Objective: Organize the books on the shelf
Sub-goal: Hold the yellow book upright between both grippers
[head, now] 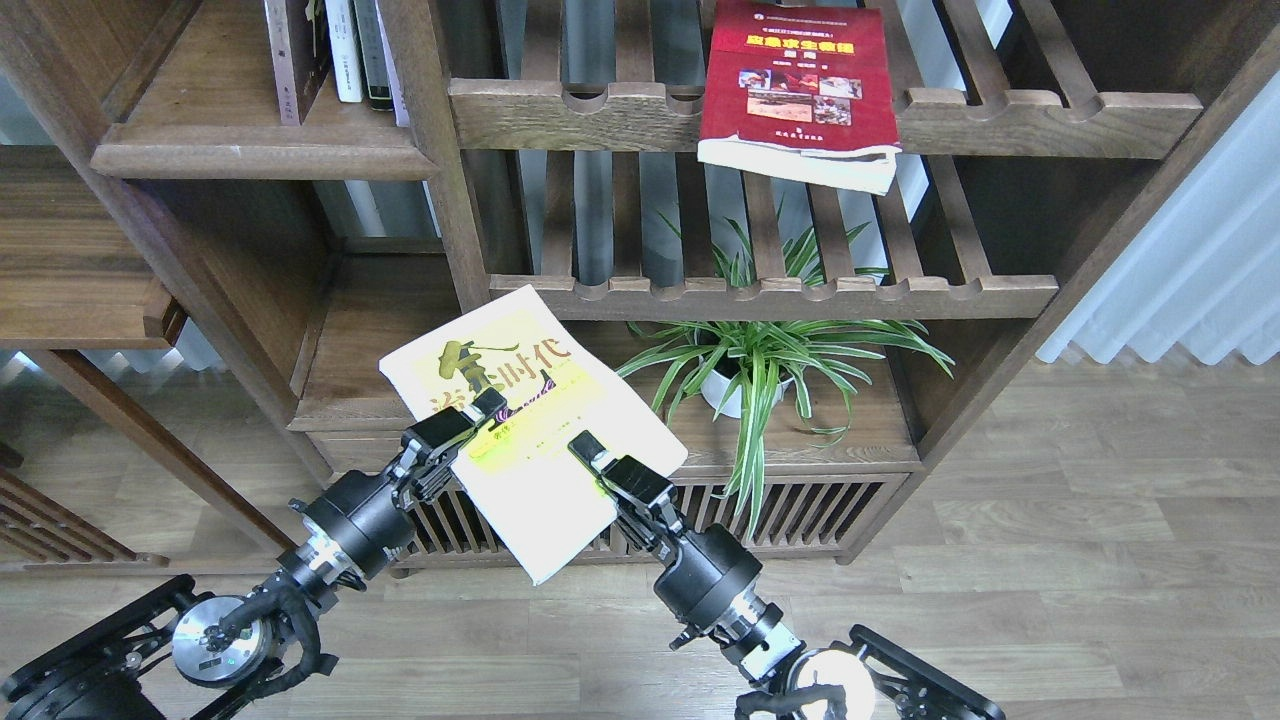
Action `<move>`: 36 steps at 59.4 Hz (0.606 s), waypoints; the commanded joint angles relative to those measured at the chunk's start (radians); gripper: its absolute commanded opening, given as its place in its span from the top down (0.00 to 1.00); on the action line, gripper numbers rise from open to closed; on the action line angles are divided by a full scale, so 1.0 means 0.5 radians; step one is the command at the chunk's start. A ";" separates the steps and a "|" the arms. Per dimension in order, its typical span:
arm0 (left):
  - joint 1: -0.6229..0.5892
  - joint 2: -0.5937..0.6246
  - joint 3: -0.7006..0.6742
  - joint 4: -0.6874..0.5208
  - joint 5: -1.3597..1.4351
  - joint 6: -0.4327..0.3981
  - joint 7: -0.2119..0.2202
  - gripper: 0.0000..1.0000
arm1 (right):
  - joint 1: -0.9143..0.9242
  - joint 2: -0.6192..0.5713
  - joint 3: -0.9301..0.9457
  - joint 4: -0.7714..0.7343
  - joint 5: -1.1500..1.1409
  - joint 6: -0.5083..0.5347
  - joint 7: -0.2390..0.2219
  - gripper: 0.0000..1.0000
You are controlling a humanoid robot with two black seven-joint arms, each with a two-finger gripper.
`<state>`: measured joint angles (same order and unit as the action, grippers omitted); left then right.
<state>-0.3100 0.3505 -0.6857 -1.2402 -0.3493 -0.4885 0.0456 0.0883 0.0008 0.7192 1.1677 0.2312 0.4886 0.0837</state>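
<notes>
Yellow-green book (535, 420) held flat-ish, long axis upper-left to lower-right.

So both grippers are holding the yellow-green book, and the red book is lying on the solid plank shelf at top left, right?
Not quite. In the head view the red book lies on the upper slatted rack, not the solid shelf. The rest holds: the left gripper and right gripper both hold the yellow-green book.
</notes>
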 commanded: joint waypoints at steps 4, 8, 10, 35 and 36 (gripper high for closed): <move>0.000 0.029 -0.006 -0.017 -0.001 0.000 0.001 0.90 | 0.004 -0.002 0.004 -0.004 0.001 0.000 0.004 0.89; 0.000 0.029 -0.006 -0.029 -0.001 0.000 0.001 0.90 | 0.004 -0.002 0.004 -0.004 0.001 0.000 0.004 0.89; 0.003 0.029 -0.006 -0.029 0.002 0.000 0.001 0.90 | 0.004 -0.002 0.004 -0.004 0.001 0.000 0.004 0.88; 0.006 0.029 -0.006 -0.032 0.027 0.000 0.001 0.90 | 0.011 -0.002 0.000 0.012 -0.024 0.000 -0.008 0.28; 0.006 0.029 -0.006 -0.032 0.027 0.000 0.001 0.90 | 0.011 -0.002 0.000 0.012 -0.024 0.000 -0.008 0.26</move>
<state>-0.3065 0.3669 -0.6895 -1.2558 -0.3380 -0.4884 0.0458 0.0917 -0.0001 0.7180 1.1714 0.2232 0.4887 0.0807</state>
